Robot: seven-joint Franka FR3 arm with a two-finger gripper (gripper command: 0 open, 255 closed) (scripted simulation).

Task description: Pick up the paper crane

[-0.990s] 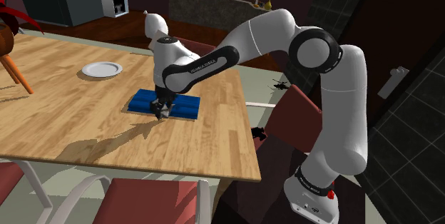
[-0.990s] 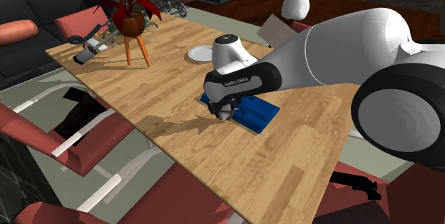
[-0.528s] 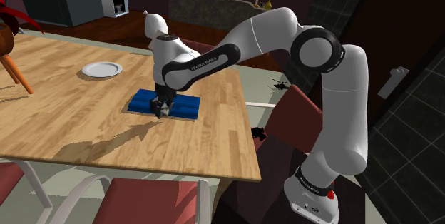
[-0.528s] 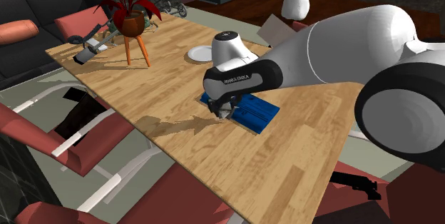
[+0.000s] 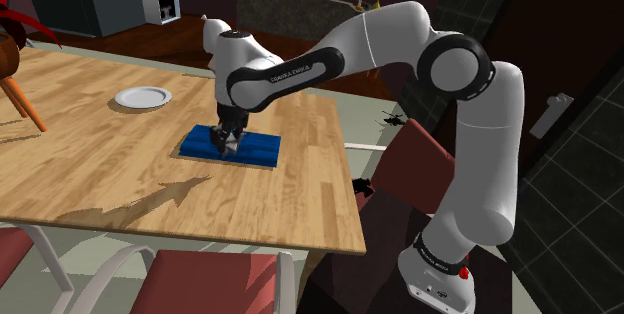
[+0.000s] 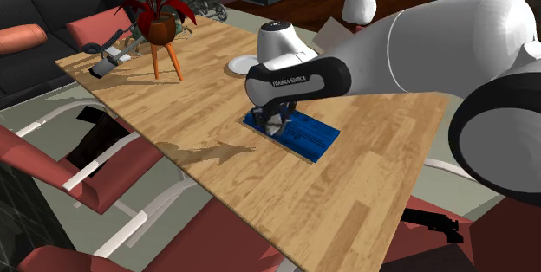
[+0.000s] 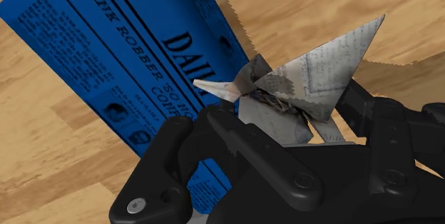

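Lifted since a second ago, the all-black two-finger gripper (image 5: 229,143) now hangs just above the flat blue printed newspaper (image 5: 256,150). Its fingers are closed tight on the grey folded-newsprint paper crane (image 7: 321,73), which is held off the light wooden table (image 5: 120,177). In the shoulder view the crane is over the newspaper's nine o'clock half. A round white plate (image 5: 142,96) lies at ten o'clock from the newspaper, well apart.

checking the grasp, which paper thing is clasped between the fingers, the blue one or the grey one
The grey folded paper crane, clasped in the gripper; the blue newspaper lies flat on the table, clear of the fingers.
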